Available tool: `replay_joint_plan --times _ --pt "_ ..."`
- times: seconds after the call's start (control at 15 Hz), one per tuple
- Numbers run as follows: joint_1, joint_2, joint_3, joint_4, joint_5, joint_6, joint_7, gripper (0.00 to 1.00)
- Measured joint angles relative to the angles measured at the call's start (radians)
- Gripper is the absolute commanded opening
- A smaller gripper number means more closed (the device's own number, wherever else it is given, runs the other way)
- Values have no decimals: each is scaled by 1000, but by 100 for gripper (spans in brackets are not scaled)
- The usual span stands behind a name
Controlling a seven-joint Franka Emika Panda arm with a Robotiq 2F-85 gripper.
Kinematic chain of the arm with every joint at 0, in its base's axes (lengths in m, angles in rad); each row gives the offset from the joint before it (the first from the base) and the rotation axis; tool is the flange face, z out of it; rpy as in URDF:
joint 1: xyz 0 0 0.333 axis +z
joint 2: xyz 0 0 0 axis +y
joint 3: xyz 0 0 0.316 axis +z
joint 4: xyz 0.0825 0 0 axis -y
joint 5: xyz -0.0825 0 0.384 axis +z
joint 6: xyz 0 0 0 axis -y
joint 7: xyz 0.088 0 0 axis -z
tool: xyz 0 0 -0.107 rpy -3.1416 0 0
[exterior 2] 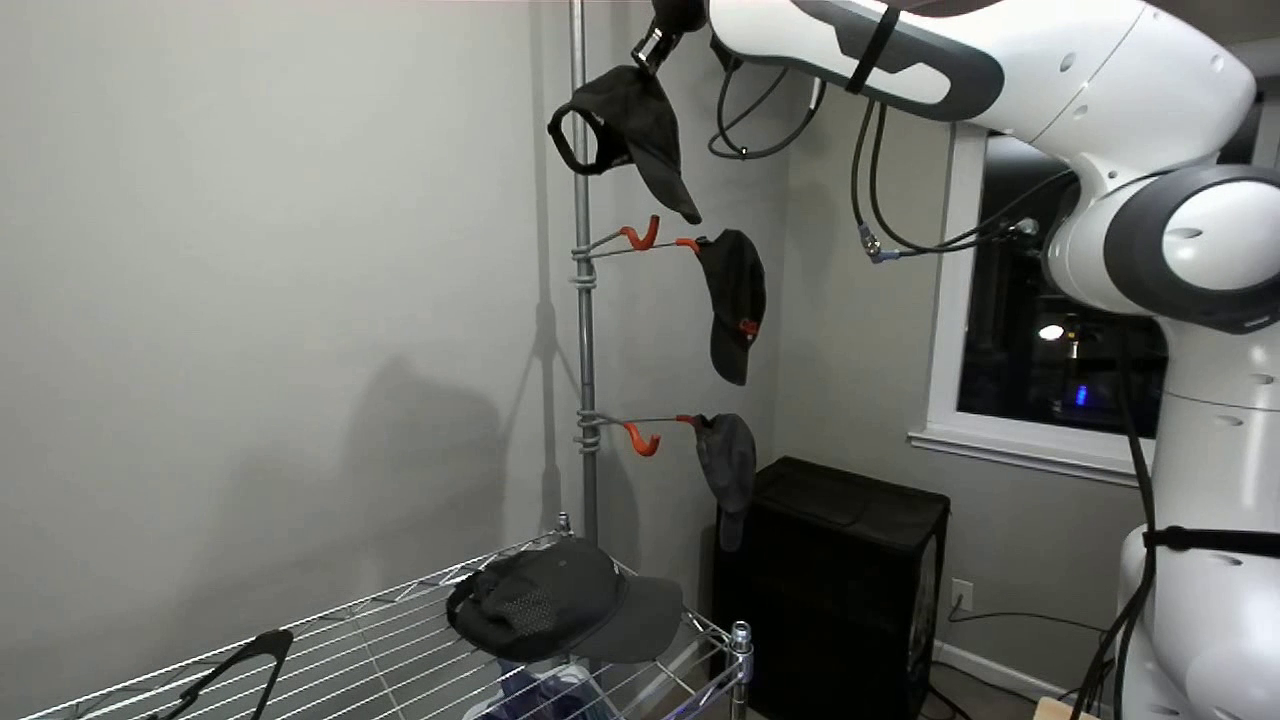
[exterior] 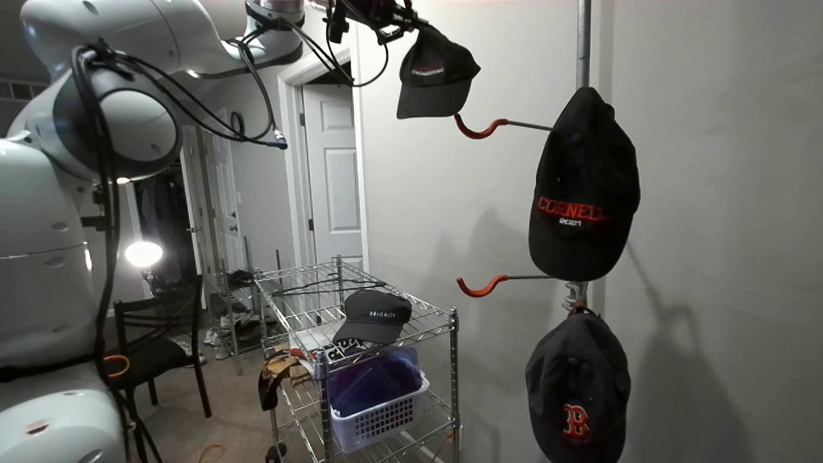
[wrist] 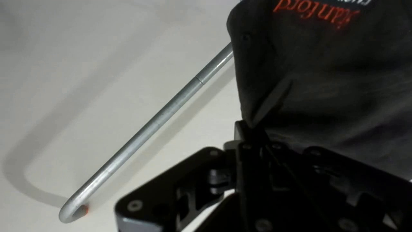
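My gripper (wrist: 252, 132) is shut on a fold at the crown of a black cap (wrist: 322, 83) with red and white lettering. In both exterior views the cap (exterior: 437, 76) hangs below the gripper (exterior 2: 648, 62), with its brim pointing down. Just under the brim in an exterior view is an upper red-tipped hook (exterior: 479, 133). There is a gap between the cap (exterior 2: 630, 115) and that hook (exterior 2: 642, 236) in an exterior view. A black Cornell cap (exterior: 582, 173) hangs beside this hook, and a dark cap with a red B (exterior: 575, 379) hangs lower down.
A vertical metal pole (exterior 2: 585, 340) carries the hooks, including a lower red hook (exterior: 479, 287). A dark grey cap (exterior 2: 570, 600) lies on a wire shelf (exterior: 443, 315), with a white basket (exterior: 379, 421) below. A black cabinet (exterior 2: 830, 580) stands by the window wall.
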Motion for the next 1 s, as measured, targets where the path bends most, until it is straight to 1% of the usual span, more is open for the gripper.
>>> replay_joint_plan --times 0.47,0.53,0.6,0.67,1.0 --pt "-16 60 -59 1 0 -45 28 1" --pt "-16 62 -66 1 0 -54 29 29" --pt "-16 62 -71 1 0 -62 29 29" --pt "-16 61 -75 1 0 -69 29 34" --pt "-16 48 -84 1 2 -97 29 67"
